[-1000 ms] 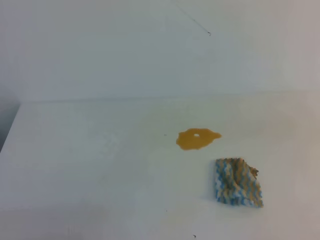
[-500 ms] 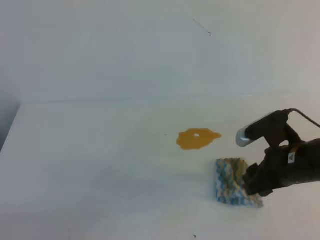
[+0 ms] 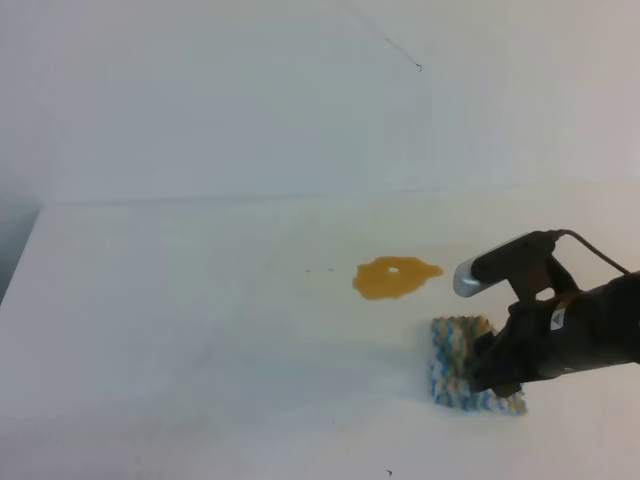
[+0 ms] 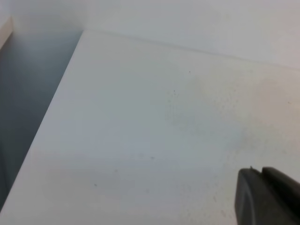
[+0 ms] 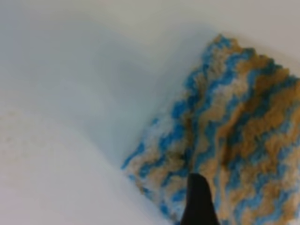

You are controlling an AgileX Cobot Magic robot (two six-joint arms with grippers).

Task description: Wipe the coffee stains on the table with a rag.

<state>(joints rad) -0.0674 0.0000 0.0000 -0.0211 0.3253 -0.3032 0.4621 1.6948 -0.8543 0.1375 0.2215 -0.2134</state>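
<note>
Right gripper [image 3: 488, 372] shifted left, now over rag [image 3: 455, 365]; finger spread unclear. Rag on table [image 3: 200, 320], at 5 o'clock from coffee stain [image 3: 394, 277]. Left gripper [image 4: 267, 197] state unclear.

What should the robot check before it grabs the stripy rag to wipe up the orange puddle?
1. Right gripper is over the rag: ok, it covers the rag's right part.
2. Fingers around the cloth: cannot tell; the wrist view shows only one dark fingertip against it.
3. Rag lies flat on the table: ok, a bit wrinkled.
4. Coffee stains are still unwiped: ok, the puddle lies apart from the rag, farther back.
5. Left gripper is out of the way: ok, it is over bare table.
</note>
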